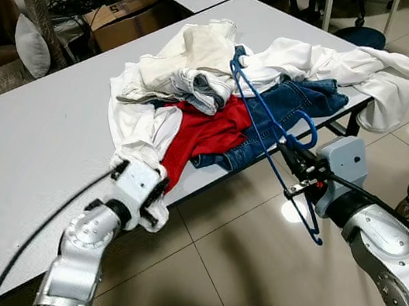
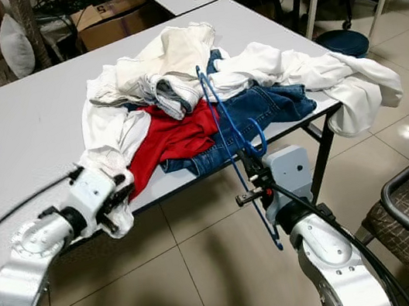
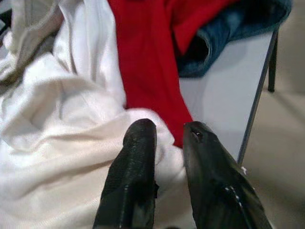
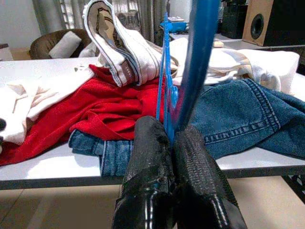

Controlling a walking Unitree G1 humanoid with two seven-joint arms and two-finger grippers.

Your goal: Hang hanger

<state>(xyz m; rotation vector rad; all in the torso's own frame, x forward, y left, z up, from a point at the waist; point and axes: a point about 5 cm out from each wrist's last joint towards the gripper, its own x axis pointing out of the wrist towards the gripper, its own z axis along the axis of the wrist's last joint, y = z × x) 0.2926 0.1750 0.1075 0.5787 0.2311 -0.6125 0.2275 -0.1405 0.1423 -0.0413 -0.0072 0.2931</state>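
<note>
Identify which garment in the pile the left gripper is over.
The white garment draped over the table's near edge; the left gripper is open over it beside the red garment.

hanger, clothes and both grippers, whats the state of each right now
blue hanger: held upright, clamped near the table edge
right gripper: jaws shut on the hanger
left gripper: jaws open over white cloth
white garment: crumpled, not gripped
red garment: crumpled in the pile
jeans: crumpled on the table
</note>
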